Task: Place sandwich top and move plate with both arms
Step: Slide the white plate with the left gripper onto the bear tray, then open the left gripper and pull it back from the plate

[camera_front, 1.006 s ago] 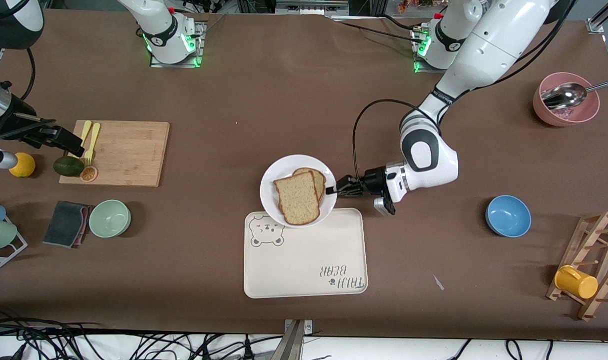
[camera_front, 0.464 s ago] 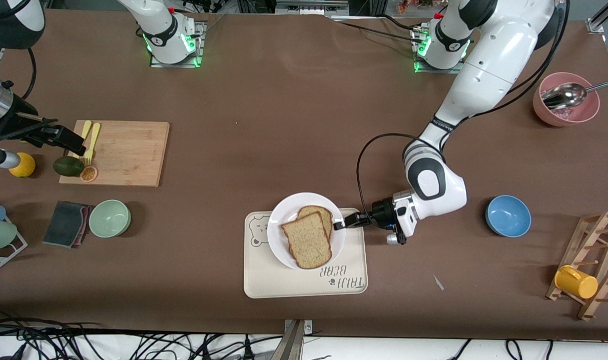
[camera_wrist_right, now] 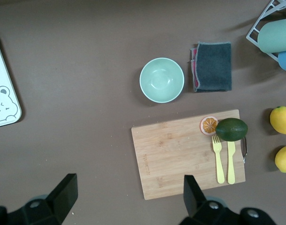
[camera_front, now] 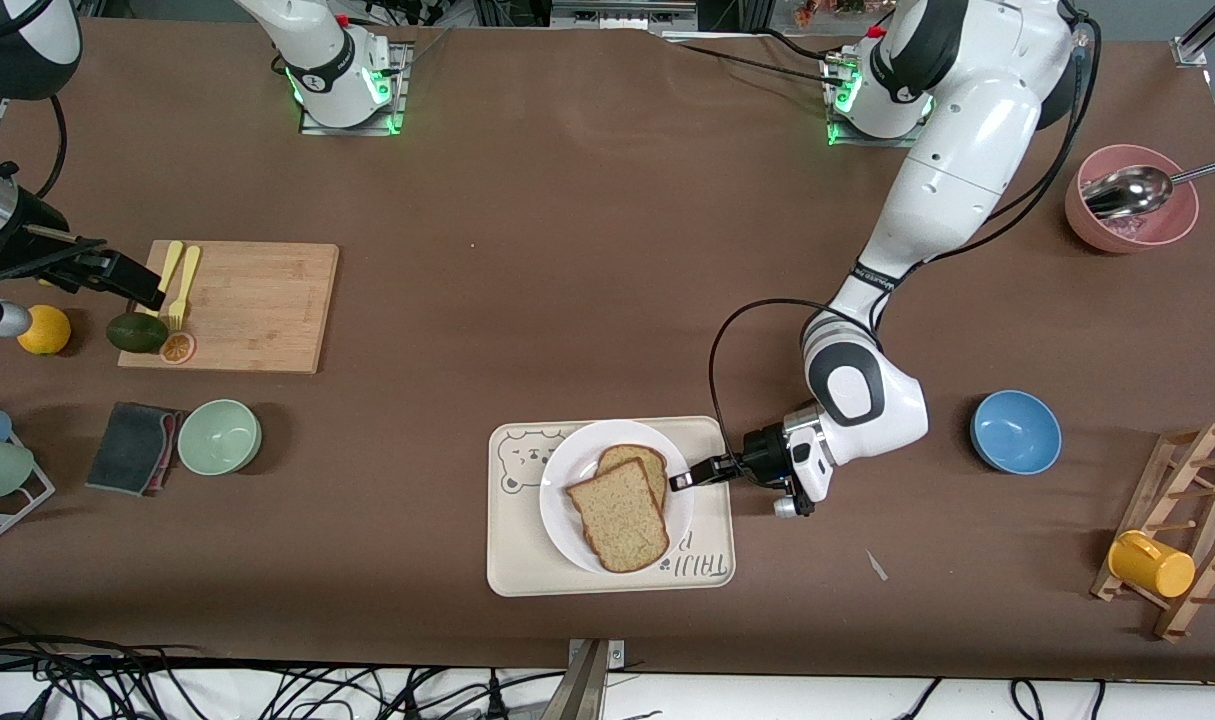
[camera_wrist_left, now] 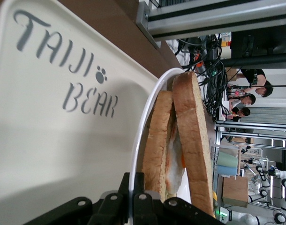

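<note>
Over tray (camera_front: 527,575), left gripper (camera_front: 682,481) clamping plate (camera_front: 565,505)

- The plate (camera_wrist_left: 142,140) rim is pinched by the left gripper (camera_wrist_left: 132,199) fingers (camera_wrist_left: 144,202).
- The sandwich top (camera_wrist_left: 195,140) is seen on the plate.
- The plate is seen over the tray (camera_wrist_left: 49,140).

Bare tabletop (camera_front: 587,250) mid-table, plate (camera_front: 567,470) covering tray (camera_front: 527,565), blue bowl (camera_front: 1015,431) nearby
</note>
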